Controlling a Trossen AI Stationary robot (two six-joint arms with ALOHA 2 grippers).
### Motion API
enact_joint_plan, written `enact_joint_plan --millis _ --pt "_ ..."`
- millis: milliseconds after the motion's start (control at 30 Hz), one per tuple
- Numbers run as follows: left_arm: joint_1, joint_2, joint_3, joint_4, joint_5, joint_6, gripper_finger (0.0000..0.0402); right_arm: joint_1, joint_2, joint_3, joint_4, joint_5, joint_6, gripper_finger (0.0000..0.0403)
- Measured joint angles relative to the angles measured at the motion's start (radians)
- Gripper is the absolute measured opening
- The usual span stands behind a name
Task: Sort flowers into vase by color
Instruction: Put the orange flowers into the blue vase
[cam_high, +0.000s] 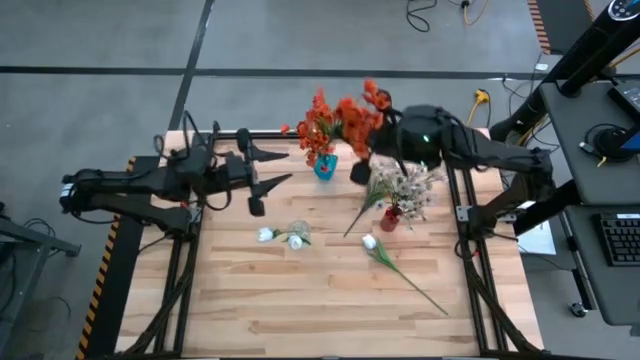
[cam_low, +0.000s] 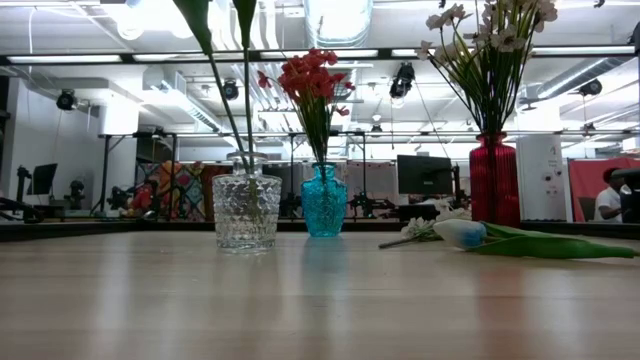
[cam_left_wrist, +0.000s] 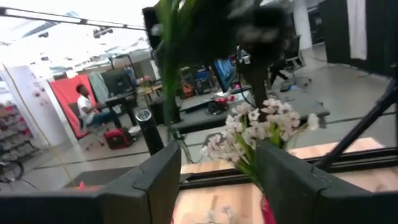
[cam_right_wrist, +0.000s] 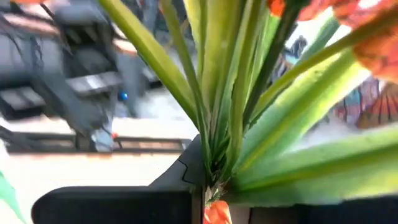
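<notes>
Gripping a spray of orange-red blossoms (cam_high: 375, 97) by its green stems, the right gripper (cam_high: 362, 168) hovers near the rear edge of the wooden table (cam_high: 300, 300), just beside the blue vase (cam_high: 325, 166) that already holds an orange-red bunch (cam_high: 322, 118); its fingers are pinched tight on the stems, as the right wrist view shows at close range. Across the table the left gripper (cam_high: 268, 180) hangs above the surface with its fingers spread wide and nothing between them, pointing toward the vases. A red vase (cam_high: 389, 218) near the right side carries pale pink-white blossoms (cam_high: 408, 185). A clear glass vase (cam_high: 297, 231) at centre holds green stems, with white buds (cam_high: 280, 237) seen just beside it from above. One white tulip-like bud on a long green stem (cam_high: 405, 272) lies flat on the table, nearer the front than the red vase
</notes>
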Motion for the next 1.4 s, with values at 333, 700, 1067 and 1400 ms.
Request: enact_joint_plan --millis 333,700,1067,1400 --pt "-0.005 -0.148 0.000 -0.175 0.003 -0.084 0.0191 -0.281 -0.001 -0.080 -0.047 -0.207 0.085 0.0028" --pt "-0.005 -0.177 0.000 -0.236 0.003 -0.091 0.0191 -0.346 -0.001 -0.317 0.149 -0.278 0.119 0.0028" --pt "-0.005 -0.169 -0.001 -0.245 0.003 -0.092 0.0178 -0.351 -0.002 -0.505 0.354 -0.278 0.129 0.0028" --pt "-0.005 -0.167 -0.001 -0.245 0.003 -0.092 0.0173 -0.351 -0.002 -0.580 0.459 -0.278 0.134 0.0028"
